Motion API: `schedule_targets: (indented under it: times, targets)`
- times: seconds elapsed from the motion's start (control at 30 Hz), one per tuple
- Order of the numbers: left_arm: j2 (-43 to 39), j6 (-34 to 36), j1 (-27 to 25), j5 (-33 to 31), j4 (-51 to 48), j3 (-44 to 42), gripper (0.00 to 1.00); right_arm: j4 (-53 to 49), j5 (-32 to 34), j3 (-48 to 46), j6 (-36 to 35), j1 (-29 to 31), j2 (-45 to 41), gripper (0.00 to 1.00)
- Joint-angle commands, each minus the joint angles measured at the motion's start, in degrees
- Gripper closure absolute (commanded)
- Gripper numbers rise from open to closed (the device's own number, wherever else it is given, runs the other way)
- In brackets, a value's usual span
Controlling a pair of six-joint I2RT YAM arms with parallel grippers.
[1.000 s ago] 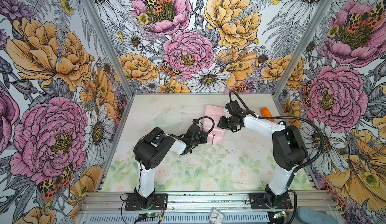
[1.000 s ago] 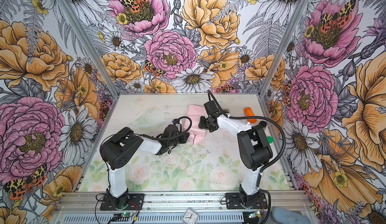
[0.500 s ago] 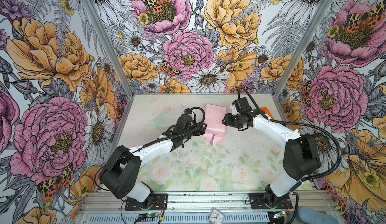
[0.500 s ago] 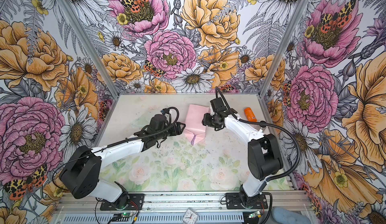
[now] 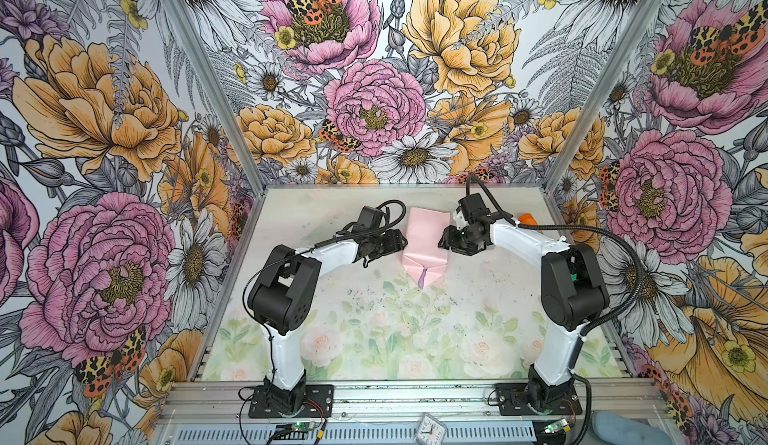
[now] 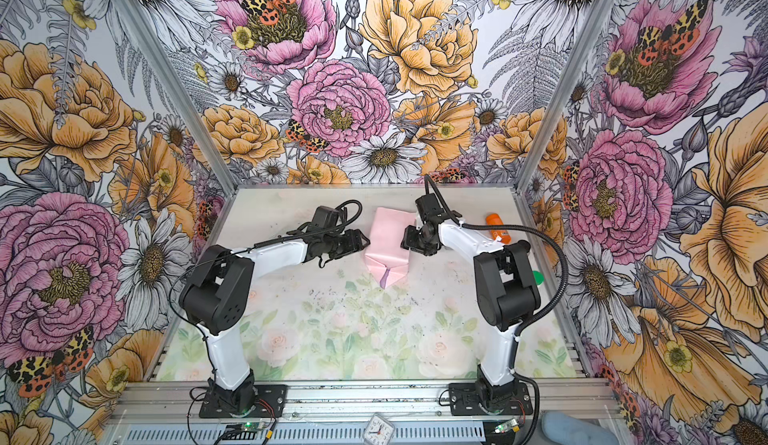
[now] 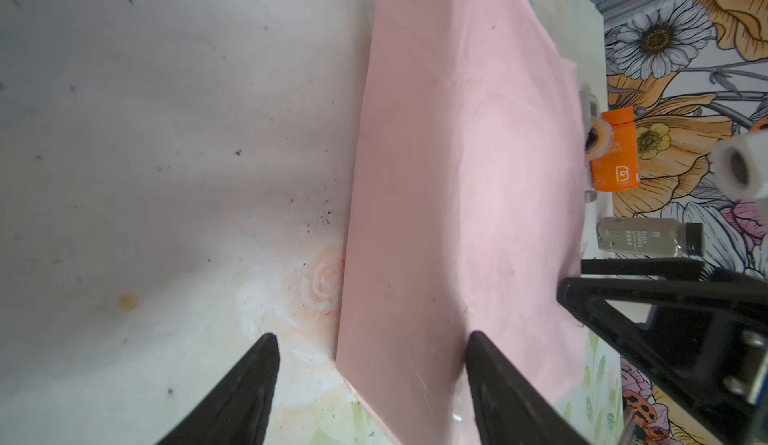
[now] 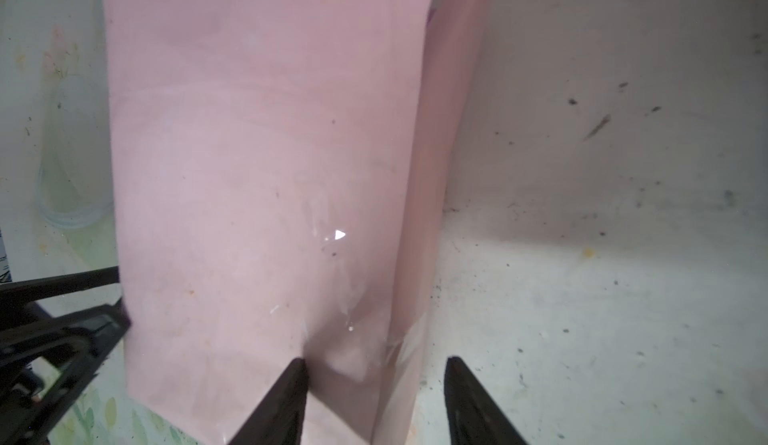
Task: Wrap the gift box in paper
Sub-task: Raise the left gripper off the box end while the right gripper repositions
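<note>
The paper (image 5: pixel 424 237) (image 6: pixel 390 237) lies pale pink side out, folded into a package at the back middle of the table, with a lilac strip at its front point. The gift box is hidden under it. In both top views my left gripper (image 5: pixel 401 241) (image 6: pixel 365 241) is at the package's left side. It is open, one finger over the paper (image 7: pixel 457 173) and one over bare table, and my left gripper (image 7: pixel 372 335) grips nothing. My right gripper (image 5: pixel 444 241) (image 6: pixel 405 241) is open at the right side. In the wrist view my right gripper (image 8: pixel 377 359) straddles the paper's (image 8: pixel 257 152) taped edge.
An orange bottle (image 5: pixel 527 217) (image 6: pixel 498 229) (image 7: pixel 615 152) lies at the back right. A clear pepper bottle (image 7: pixel 648 235) and a white tape roll (image 7: pixel 739 168) are near it. A green disc (image 6: pixel 537 276) sits by the right arm, and a small clock (image 5: pixel 430 424) on the front rail.
My left gripper has opened and shifted a little toward the back along the package's left side, its elbow swinging. My right gripper has stayed at the right side.
</note>
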Motion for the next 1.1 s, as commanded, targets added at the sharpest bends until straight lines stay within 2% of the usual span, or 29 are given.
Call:
schedule_targets:
  times: [0.0, 0.2, 0.43, 0.67, 0.83, 0.97, 1.07]
  targets:
    - [0.6, -1.6, -1.0, 2.8, 2.9, 1.6, 0.33, -0.1, -1.3, 1.6, -1.2, 0.4, 1.0, 0.48]
    - [1.4, -2.5, -2.7, 4.1, 6.3, 0.8, 0.45, -0.1, -2.2, 1.1, -2.0, 0.6, 1.5, 0.55]
    - [-2.1, -4.1, -4.8, 3.5, 9.9, -3.5, 0.5, 0.0, -4.5, 1.2, -5.1, 2.0, 2.1, 0.6]
    - [-12.3, -6.9, -8.1, -1.1, 12.8, -14.6, 0.49, 0.0, -7.4, 1.8, -8.5, 5.0, 3.2, 0.6]
    - [-21.8, -6.8, -11.4, -8.5, 12.0, -22.7, 0.45, 0.1, -7.0, 3.8, -9.0, 6.7, 4.1, 0.57]
    - [-30.2, 2.0, -13.7, -19.0, 6.0, -25.1, 0.35, 0.2, -3.2, 5.3, -8.9, 6.7, 1.0, 0.48]
    - [-34.6, 14.0, -14.2, -23.5, 2.1, -24.4, 0.26, 0.3, -1.0, 4.5, -8.6, 5.7, -3.3, 0.47]
